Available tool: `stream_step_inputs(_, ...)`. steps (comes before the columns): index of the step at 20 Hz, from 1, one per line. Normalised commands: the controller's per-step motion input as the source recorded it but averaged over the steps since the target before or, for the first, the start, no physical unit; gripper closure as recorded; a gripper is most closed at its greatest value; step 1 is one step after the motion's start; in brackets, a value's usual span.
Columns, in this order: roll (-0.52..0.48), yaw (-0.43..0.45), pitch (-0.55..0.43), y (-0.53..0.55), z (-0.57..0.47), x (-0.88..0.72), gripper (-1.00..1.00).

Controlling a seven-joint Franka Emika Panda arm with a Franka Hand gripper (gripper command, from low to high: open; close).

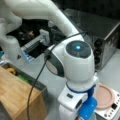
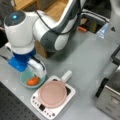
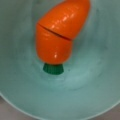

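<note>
An orange toy carrot (image 3: pixel 58 32) with a green stub end lies inside a teal bowl (image 3: pixel 95 82), filling the wrist view from close above. In a front view the carrot (image 2: pixel 33 81) rests in the bowl (image 2: pixel 23 80) at the table's near left. My gripper (image 2: pixel 37 72) hangs straight down over the bowl, its white body reaching to the bowl's rim just above the carrot. The fingers do not show in the wrist view. In a front view only the wrist and blue camera mount (image 1: pixel 87 108) show at the bottom edge.
A pink pan (image 2: pixel 53 93) with a white handle (image 2: pixel 67 75) sits on a white cooker (image 2: pixel 37 102) right beside the bowl; the pan (image 1: pixel 105 96) shows in both front views. A wooden box (image 1: pixel 17 95) and a metal appliance (image 1: pixel 105 32) stand on the grey table.
</note>
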Motion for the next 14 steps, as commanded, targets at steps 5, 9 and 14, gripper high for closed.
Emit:
stream_step_inputs(5,0.048,0.061,-0.159,-0.01,-0.3,-0.11,-1.0)
stream_step_inputs(9,0.052,0.091,-0.192,-0.07,-0.27,-0.09,-1.0)
stream_step_inputs(14,0.057,0.094,-0.191,-0.09,-0.21,-0.09,-1.0)
